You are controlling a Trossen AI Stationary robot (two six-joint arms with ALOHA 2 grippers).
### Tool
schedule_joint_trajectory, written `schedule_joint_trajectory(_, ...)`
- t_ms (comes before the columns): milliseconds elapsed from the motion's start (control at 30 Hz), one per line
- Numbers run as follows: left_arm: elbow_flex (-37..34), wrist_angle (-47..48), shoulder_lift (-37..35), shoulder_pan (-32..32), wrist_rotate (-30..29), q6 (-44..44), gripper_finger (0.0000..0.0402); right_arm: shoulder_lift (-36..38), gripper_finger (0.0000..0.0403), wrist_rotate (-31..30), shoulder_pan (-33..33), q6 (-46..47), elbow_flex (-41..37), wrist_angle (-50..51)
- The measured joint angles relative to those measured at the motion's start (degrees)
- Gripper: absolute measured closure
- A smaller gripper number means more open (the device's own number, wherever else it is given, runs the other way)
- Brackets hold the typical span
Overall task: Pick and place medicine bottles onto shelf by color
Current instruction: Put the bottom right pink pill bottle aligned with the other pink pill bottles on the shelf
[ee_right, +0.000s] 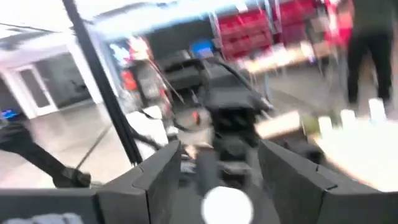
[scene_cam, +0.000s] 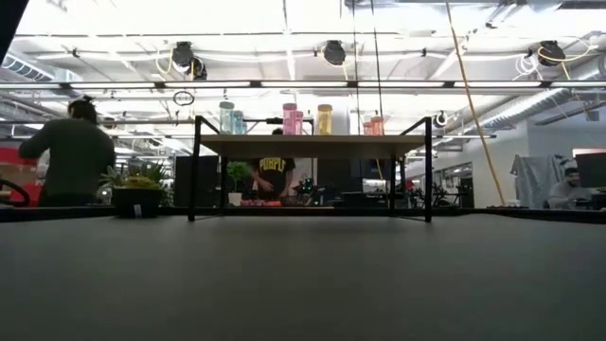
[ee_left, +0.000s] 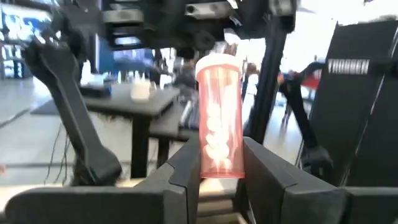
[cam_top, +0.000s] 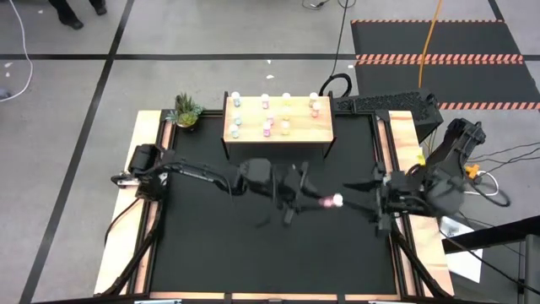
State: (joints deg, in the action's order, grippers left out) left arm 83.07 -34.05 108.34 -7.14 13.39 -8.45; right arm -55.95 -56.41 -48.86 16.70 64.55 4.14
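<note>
As the overhead frame shows it, my left gripper (cam_top: 314, 200) sits just right of centre over the black mat, pinching a pink medicine bottle (cam_top: 331, 201) whose white cap points at my right gripper (cam_top: 364, 187), which faces it from the right with its fingers spread and nothing held. The shelf (cam_top: 278, 135) stands at upper centre, carrying other bottles (cam_top: 268, 125) in loose colour groups, with a potted plant (cam_top: 186, 111) at its left. In the table-level frame neither arm appears; the shelf (scene_cam: 312, 144) fills the middle, tinted bottles (scene_cam: 292, 117) on top, the plant (scene_cam: 137, 186) at left, and a person (scene_cam: 64, 152) beyond. In my left wrist frame the pink bottle (ee_left: 220, 118) stands upright between my fingers (ee_left: 183, 171), the other arm dark behind it. In my right wrist frame the white cap (ee_right: 227, 203) lies low between my parted fingers (ee_right: 163, 171).
</note>
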Motion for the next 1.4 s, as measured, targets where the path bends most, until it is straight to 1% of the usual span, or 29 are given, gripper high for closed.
schedule_joint_trajectory(33,0.0,-0.94,-0.47,0.75,0.47,-0.49,0.0304,0.09,0.0191,1.06,0.0,-5.77,0.0,-4.09)
schedule_joint_trajectory(100,0.04,-3.88,-1.07,2.14,1.57,-1.08,0.0303,-0.01,0.0183,1.34,0.0,-16.36,0.0,-11.59)
schedule_joint_trajectory(167,-0.02,-5.74,-1.8,3.28,3.56,-2.35,0.0297,-0.34,0.0171,1.3,0.2,-24.48,0.0,-16.78)
schedule_joint_trajectory(233,-0.02,-8.17,-2.03,4.27,3.79,-2.67,0.0293,-0.59,0.0157,1.01,1.14,-29.49,0.0,-19.27)
schedule_joint_trajectory(300,0.01,-9.54,-2.35,5.12,4.99,-3.53,0.0292,-0.67,0.0145,1.27,2.55,-31.13,0.0,-20.24)
schedule_joint_trajectory(400,0.0,-10.85,-2.46,5.95,6.25,-4.19,0.0291,-0.54,0.0133,3.34,5.71,-30.46,0.0,-20.45)
schedule_joint_trajectory(600,0.0,-11.12,-2.46,6.54,8.13,-4.25,0.029,-0.65,0.0141,12.97,12.8,-26.8,0.0,-19.51)
schedule_joint_trajectory(900,0.0,-11.73,-2.46,7.09,8.33,-4.75,0.0289,-0.65,0.0149,23.76,20.26,-17.87,0.0,-11.52)
schedule_joint_trajectory(967,0.0,-12.76,-2.46,7.25,9.33,-5.62,0.0289,-0.65,0.0149,25.03,21.3,-17.08,0.0,-11.03)
schedule_joint_trajectory(1067,0.0,-13.22,-2.46,7.31,9.65,-5.68,0.0289,-0.44,0.0151,25.21,21.97,-16.92,0.0,-10.99)
schedule_joint_trajectory(1167,0.0,-13.23,-2.44,7.44,10.1,-5.85,0.0289,0.03,0.0167,25.3,22.19,-16.19,0.0,-11.15)
schedule_joint_trajectory(1300,0.0,-13.55,-2.44,7.57,10.43,-5.85,0.0289,0.4,0.021,28.16,22.99,-14.47,0.0,-10.83)
schedule_joint_trajectory(1400,0.0,-13.46,-2.44,7.59,10.43,-5.81,0.0289,0.41,0.0239,28.36,23.56,-13.14,0.0,-8.68)
